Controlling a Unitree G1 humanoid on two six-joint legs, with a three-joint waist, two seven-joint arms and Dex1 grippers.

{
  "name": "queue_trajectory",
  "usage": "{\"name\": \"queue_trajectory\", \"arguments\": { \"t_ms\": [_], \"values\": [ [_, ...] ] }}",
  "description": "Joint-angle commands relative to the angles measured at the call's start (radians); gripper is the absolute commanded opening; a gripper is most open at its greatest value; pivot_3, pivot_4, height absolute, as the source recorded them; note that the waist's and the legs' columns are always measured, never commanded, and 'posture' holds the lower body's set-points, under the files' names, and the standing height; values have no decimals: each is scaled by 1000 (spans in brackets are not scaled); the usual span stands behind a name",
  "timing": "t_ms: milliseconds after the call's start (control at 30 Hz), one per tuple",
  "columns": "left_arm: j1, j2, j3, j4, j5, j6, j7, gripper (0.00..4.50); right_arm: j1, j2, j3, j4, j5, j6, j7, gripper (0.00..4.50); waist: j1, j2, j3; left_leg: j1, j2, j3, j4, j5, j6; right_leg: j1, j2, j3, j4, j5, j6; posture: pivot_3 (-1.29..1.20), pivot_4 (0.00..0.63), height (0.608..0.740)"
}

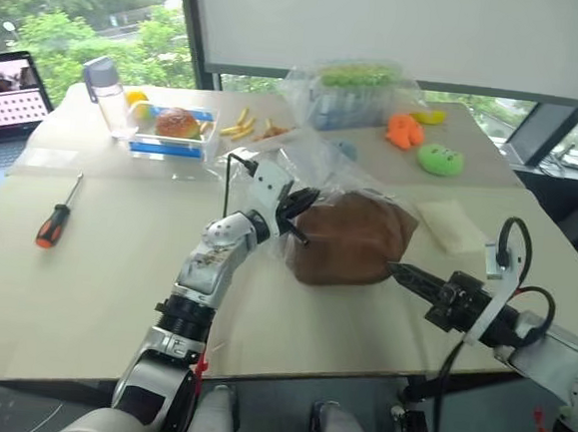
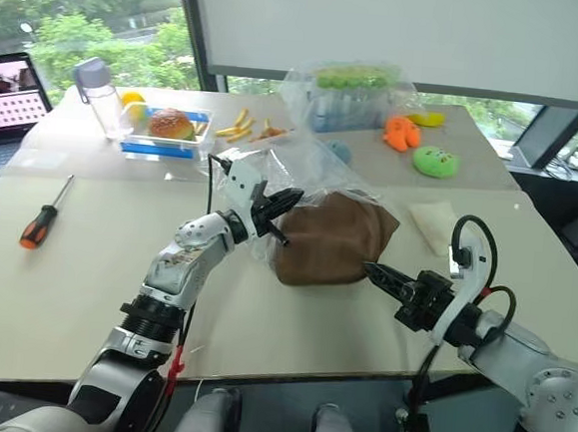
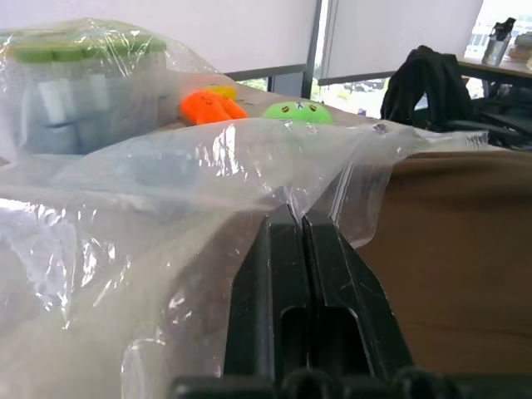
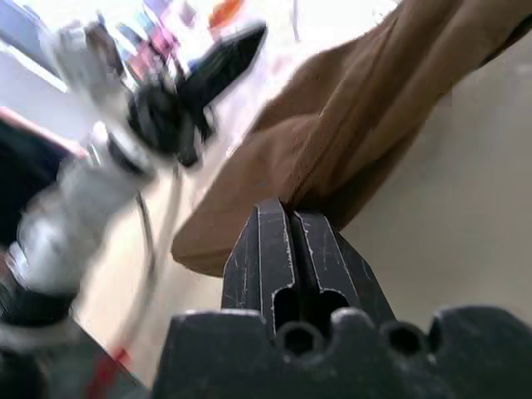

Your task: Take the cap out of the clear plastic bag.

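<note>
A: Cap (image 1: 352,239)?
B: Brown, mid-table, its far-left part under the clear plastic bag (image 1: 318,168), near edge exposed.
A: Left gripper (image 1: 303,209)?
B: Fingers pressed together, pinching bag film at the cap's left.
A: Right gripper (image 1: 397,272)?
B: Closed on the cap's near-right edge.

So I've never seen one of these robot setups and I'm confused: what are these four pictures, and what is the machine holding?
It is a two-armed robot at a table. Two pictures come from cameras in its head, looking down over its arms. The other two come from cameras on each wrist, looking along black pincer fingers. The left gripper is shut on the clear plastic bag. The right gripper is shut on the edge of the cap, a brown fabric one lying mostly outside the bag. Also there: a screwdriver, a water bottle, toy food and a laptop.
</note>
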Motion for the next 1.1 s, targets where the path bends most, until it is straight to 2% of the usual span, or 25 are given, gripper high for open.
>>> {"name": "queue_trajectory", "arguments": {
  "t_ms": [33,167,267,433,500,567,667,733,833,967,1100],
  "values": [
    [-16,-9,-1,-5,-2,-28,-9,0,-35,-118,-148,-52,198,-102,180,20,-3,0,0,0,0,0,0,0,0,-1,0,0,0,0,0,0,150,740],
    [-24,-17,-3,7,2,-35,-13,0,-151,-253,-195,1,414,-227,129,20,-6,-1,1,2,-1,-1,1,0,0,0,1,2,0,0,1,0,150,740],
    [-26,-18,-10,18,12,-42,-18,0,-258,-349,-180,69,361,-287,80,20,-3,-2,1,3,-2,-3,1,0,0,1,1,1,-2,0,1,0,150,740],
    [-11,33,-11,34,32,-61,-53,0,-578,-440,-111,311,372,-410,-8,20,0,-1,1,-1,-4,-3,1,0,0,2,1,2,-11,2,2,0,150,740],
    [-3,54,11,25,16,-39,-57,0,-708,-418,-20,384,294,-446,-60,20,-2,-2,1,-2,-4,-2,0,0,0,2,1,3,-13,3,3,0,150,740],
    [23,70,22,-8,-3,-3,-62,0,-810,-335,83,436,175,-501,-117,20,2,-2,1,-2,-4,-1,-2,0,1,0,1,6,-13,3,3,0,150,740],
    [69,100,28,-62,-7,28,-67,0,-884,-233,198,519,27,-532,-157,20,-9,-1,1,-2,-5,1,-3,3,9,-1,2,11,-12,2,4,0,150,740],
    [119,141,41,-111,-6,48,-74,0,-921,-81,269,630,-51,-556,-218,20,-22,-1,0,-1,-4,1,-3,4,10,-2,3,12,-12,2,4,0,150,740],
    [150,167,53,-162,-20,78,-75,0,-882,58,352,686,-165,-553,-208,20,-24,-1,1,-1,-3,2,-3,4,10,-2,5,13,-11,5,4,0,150,740],
    [173,189,62,-204,-3,82,-53,0,-794,102,432,704,-317,-545,-186,20,2,0,1,-3,-3,2,-2,4,10,-4,5,12,-8,8,5,0,150,740],
    [202,213,112,-202,4,76,-6,0,-693,126,462,713,-429,-554,-173,20,2,0,1,-4,-3,3,-2,4,10,-2,4,12,-12,10,5,0,150,740]
  ]
}}
